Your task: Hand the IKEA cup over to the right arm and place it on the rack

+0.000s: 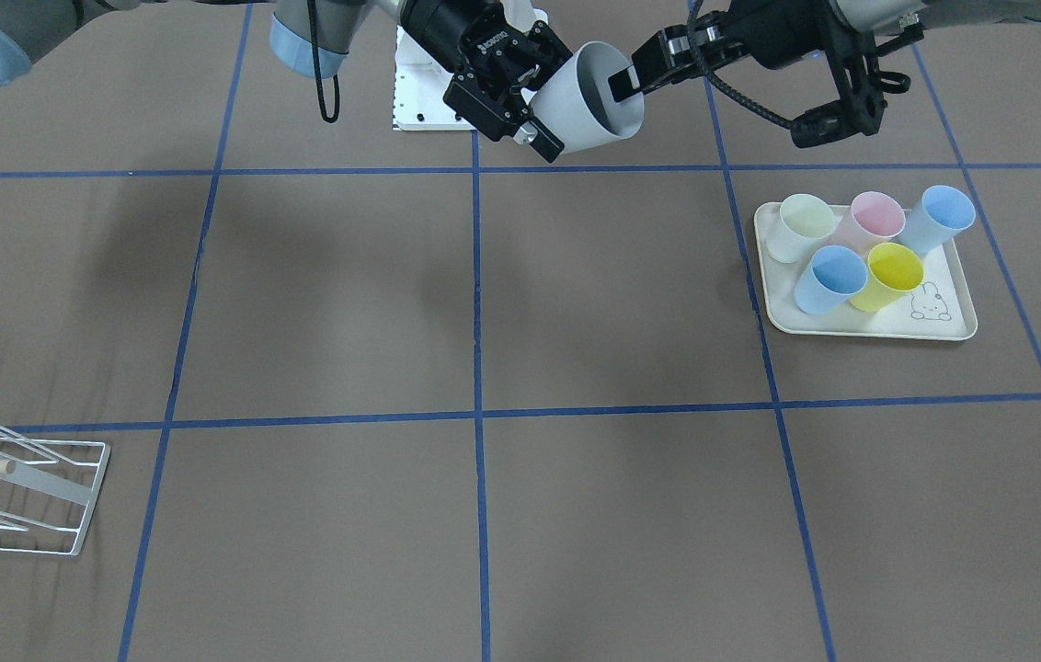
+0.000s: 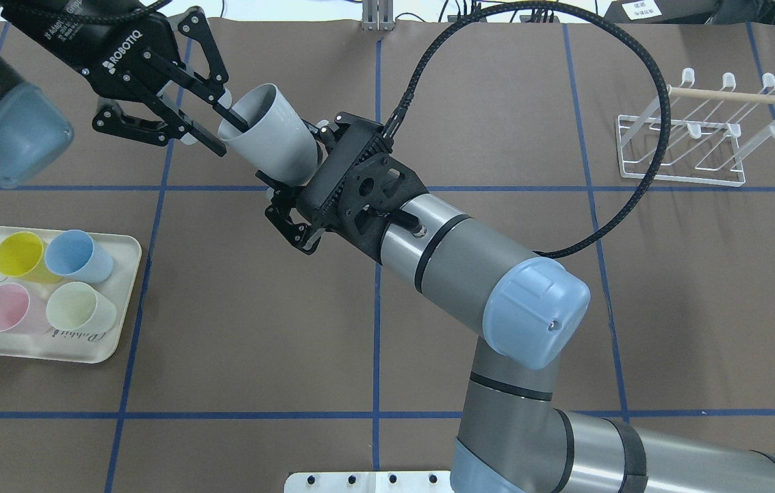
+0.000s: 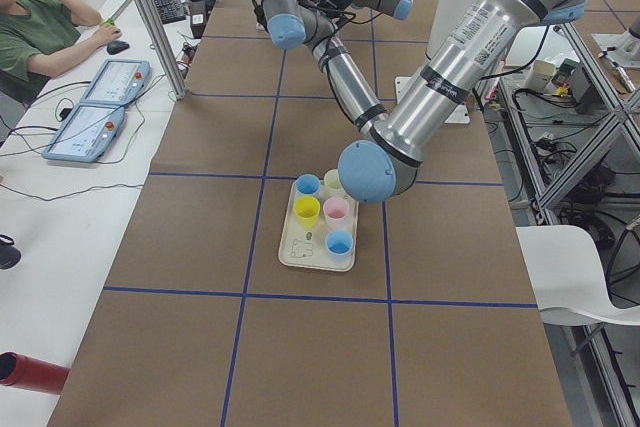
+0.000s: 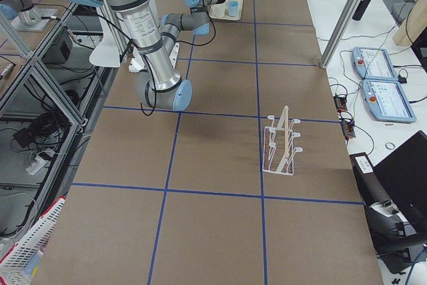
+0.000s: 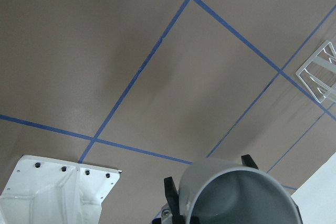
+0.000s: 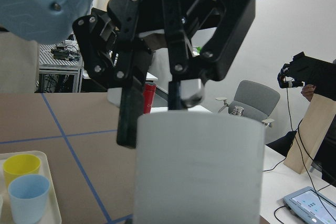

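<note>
- The grey cup [image 2: 268,137] is hanging in mid-air above the table, a little to the robot's left of the centre line, and only the two claws are touching it.
- Its long axis is lying close to level, slightly tilted. The mouth is pointing toward the left gripper [image 2: 231,139] and the base toward the right gripper [image 2: 300,164].
- The left gripper is pinching the cup's wall at the rim, with one finger reaching inside the mouth and the other running along the outside.
- The right gripper is straddling the base end, and its fingers seem to be pressing on opposite sides of the wall. I judge that it is gripping the cup too, so both claws are holding it.
- The hand-over looks about halfway done. The next move likely depends on the left gripper letting go and backing out along the cup's axis, so that its inner finger is not dragging on the mouth.
- The rack [image 2: 702,130] is standing on the robot's right, well apart from the cup. The right arm is the nearer one to it.
- A cream tray [image 2: 86,349] is carrying five coloured cups [image 1: 893,271] on the robot's left.
- Brown paper with a blue tape grid is covering the table [image 2: 257,329].
- Beyond it, a person [image 3: 40,27] is sitting at a side desk with two control tablets [image 3: 100,107].
</note>
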Available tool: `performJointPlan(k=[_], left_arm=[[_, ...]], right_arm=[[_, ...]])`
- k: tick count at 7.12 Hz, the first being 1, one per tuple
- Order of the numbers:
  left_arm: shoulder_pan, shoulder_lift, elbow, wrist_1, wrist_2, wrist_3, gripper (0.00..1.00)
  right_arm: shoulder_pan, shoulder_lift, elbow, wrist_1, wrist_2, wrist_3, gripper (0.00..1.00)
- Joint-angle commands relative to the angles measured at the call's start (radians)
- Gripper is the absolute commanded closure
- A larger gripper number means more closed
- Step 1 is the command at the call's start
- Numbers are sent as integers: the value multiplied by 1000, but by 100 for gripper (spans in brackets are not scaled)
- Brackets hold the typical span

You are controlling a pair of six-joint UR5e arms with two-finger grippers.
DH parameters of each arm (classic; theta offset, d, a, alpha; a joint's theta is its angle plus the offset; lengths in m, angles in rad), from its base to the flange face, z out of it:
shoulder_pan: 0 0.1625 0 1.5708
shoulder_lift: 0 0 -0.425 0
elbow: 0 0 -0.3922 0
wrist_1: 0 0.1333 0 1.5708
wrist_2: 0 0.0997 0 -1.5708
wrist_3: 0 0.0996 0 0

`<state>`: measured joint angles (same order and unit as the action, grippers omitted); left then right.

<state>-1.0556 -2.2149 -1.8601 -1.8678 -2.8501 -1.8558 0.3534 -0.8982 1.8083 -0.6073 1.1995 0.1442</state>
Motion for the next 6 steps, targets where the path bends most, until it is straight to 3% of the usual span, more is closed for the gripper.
performJointPlan(k=[1, 3, 6], left_arm=[[-13, -2, -1, -2, 2, 3, 0], [-70, 6, -4, -4, 3, 32, 0], [-128, 84, -16, 6, 79, 285, 0]], right_arm=[[4, -7, 2, 0, 2, 0, 45], [10, -22, 20, 0, 2, 3, 45], [45, -65, 137, -291, 3, 114, 49]])
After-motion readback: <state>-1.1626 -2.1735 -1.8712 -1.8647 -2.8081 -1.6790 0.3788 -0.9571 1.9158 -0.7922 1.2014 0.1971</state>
